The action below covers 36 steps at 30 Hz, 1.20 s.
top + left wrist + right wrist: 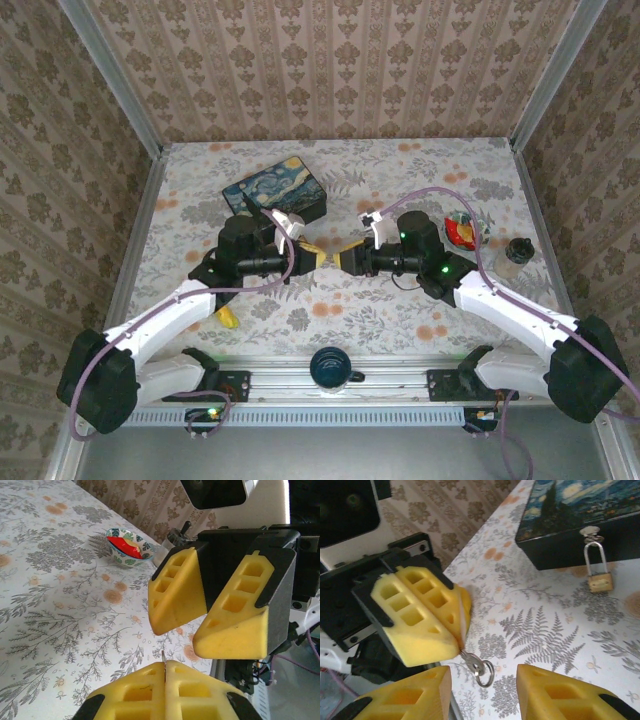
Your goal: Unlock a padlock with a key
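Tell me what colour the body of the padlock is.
The padlock has a brass-gold body; the right wrist view shows it best.

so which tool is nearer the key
left: the left tool is shut on the key; the right tool is open, facing the ring end, not gripping it

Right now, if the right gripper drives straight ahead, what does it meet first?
Probably the key sticking out of the shut left gripper: it sits just ahead of the right gripper and its open fingers. Depth unclear.
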### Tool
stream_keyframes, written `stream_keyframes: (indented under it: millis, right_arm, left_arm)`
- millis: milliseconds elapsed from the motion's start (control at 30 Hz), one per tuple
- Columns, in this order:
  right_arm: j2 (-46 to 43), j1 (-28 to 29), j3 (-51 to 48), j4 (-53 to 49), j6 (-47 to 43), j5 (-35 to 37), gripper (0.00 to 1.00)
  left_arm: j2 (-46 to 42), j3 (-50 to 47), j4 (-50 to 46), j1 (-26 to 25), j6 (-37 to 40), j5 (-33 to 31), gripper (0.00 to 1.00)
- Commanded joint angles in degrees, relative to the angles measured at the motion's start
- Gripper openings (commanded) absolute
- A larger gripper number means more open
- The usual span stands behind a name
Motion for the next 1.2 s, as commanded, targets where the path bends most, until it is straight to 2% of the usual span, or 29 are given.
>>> stream_keyframes:
  millis: [0, 333, 733, 967, 1133, 1167]
  right_arm:
    - [-1.5, 0.0, -0.7, 2.1, -2.4, -4.6, 0.4]
    - [-0.9, -0.1, -0.8, 2.6, -2.7, -4.6, 0.37]
    - [-0.2, -0.1, -1.3, 6.7, -1.1, -8.6, 0.31]
    - [0.0, -0.1, -2.0, 8.5, -0.3, -9.5, 0.17]
    - [0.0, -0.1, -2.1, 9.0, -0.2, -10.2, 0.0]
    - [0.0, -0.1, -2.2, 9.0, -0.1, -10.4, 0.0]
  left_arm:
    - [-0.7, 1.5, 1.1, 0.5, 1.0, 3.4, 0.0]
    - [-0.6, 1.0, 5.4, 0.5, -1.3, 6.6, 0.0]
    - [-0.6, 0.0, 10.0, 0.7, -4.1, 7.7, 0.0]
    - [-0.3, -0.7, 12.0, 1.0, -5.4, 7.8, 0.0]
    - [0.2, -0.8, 13.6, 1.3, -6.6, 8.2, 0.0]
    - [0.3, -0.8, 13.9, 1.4, -6.8, 8.4, 0.0]
